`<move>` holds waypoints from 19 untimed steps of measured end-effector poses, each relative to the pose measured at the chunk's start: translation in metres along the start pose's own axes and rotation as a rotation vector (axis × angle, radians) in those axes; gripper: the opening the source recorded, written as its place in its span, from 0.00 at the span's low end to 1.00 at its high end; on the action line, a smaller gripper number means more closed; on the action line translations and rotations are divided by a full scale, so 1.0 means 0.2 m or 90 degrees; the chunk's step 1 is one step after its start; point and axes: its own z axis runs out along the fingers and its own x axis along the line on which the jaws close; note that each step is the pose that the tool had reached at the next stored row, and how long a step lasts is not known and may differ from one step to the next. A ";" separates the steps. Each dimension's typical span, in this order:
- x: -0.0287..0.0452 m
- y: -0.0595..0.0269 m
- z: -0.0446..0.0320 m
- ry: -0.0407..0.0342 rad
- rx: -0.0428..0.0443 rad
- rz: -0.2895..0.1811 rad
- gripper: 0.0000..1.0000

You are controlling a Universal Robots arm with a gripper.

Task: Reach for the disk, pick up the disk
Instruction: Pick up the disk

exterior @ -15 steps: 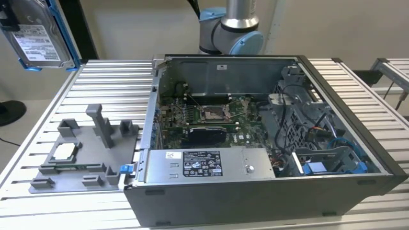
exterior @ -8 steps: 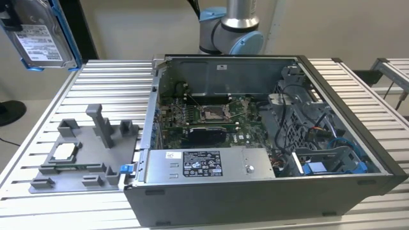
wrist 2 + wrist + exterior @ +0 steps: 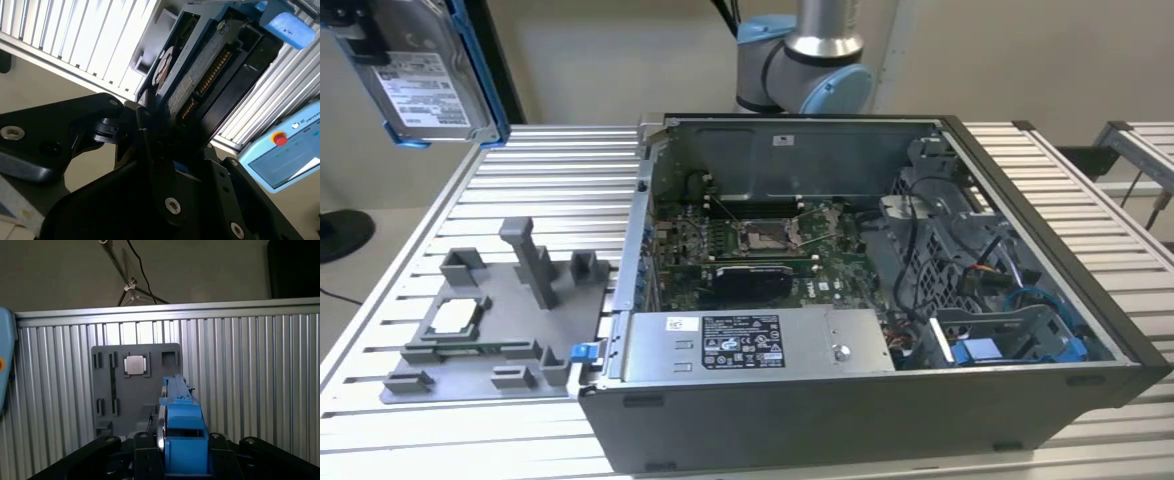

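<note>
disk up, pick looks done
gripper (image 3: 180, 452) clamped on the disk (image 3: 427, 85), held high at ten o'clock in the exterior view, well above the grey tray (image 3: 440, 385).

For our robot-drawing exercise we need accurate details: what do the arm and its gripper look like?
The arm has a silver tube, grey rounded joint housings and light blue end caps; a thin black cable runs beside it. The gripper is matte black, built from angular plates fastened with silver screws.
</note>
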 end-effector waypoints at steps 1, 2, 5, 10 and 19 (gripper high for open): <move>-0.001 -0.012 0.000 0.0000 -0.0002 0.000 0.00; -0.002 -0.024 -0.001 0.0001 -0.0004 0.000 0.00; -0.004 -0.060 -0.001 0.0001 -0.0009 0.000 0.00; -0.008 -0.117 -0.002 0.0001 -0.0019 0.000 0.00; -0.012 -0.190 -0.003 0.0003 -0.0036 0.000 0.00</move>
